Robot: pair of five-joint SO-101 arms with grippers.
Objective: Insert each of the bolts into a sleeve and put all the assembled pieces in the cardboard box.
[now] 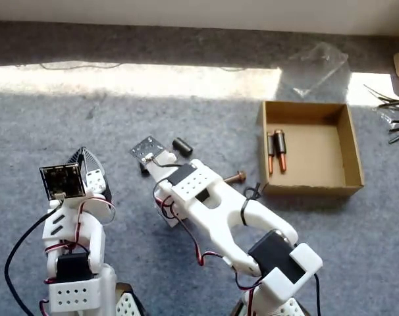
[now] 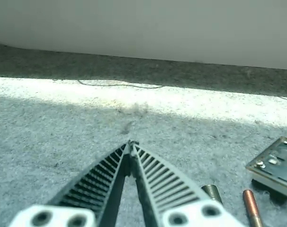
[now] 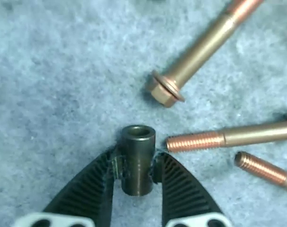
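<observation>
Two ribbed fingers (image 3: 101, 184) of the right gripper (image 3: 136, 161) pinch a dark sleeve (image 3: 137, 142) between their tips, its open bore pointing away from them. Just past those tips, three bolts lie on the grey carpet (image 3: 63, 71): a long bolt (image 3: 205, 45) with its head nearest the fingers, a second bolt (image 3: 228, 136) whose threaded end stops just beside the sleeve, and a third bolt (image 3: 264, 170) near it. The left gripper (image 2: 130, 145) has its fingers pressed together on nothing, with another sleeve (image 2: 210, 191) on the carpet near the small board, and well away from both grippers the cardboard box (image 1: 262, 131) holds two assembled pieces (image 1: 276, 151) side by side.
</observation>
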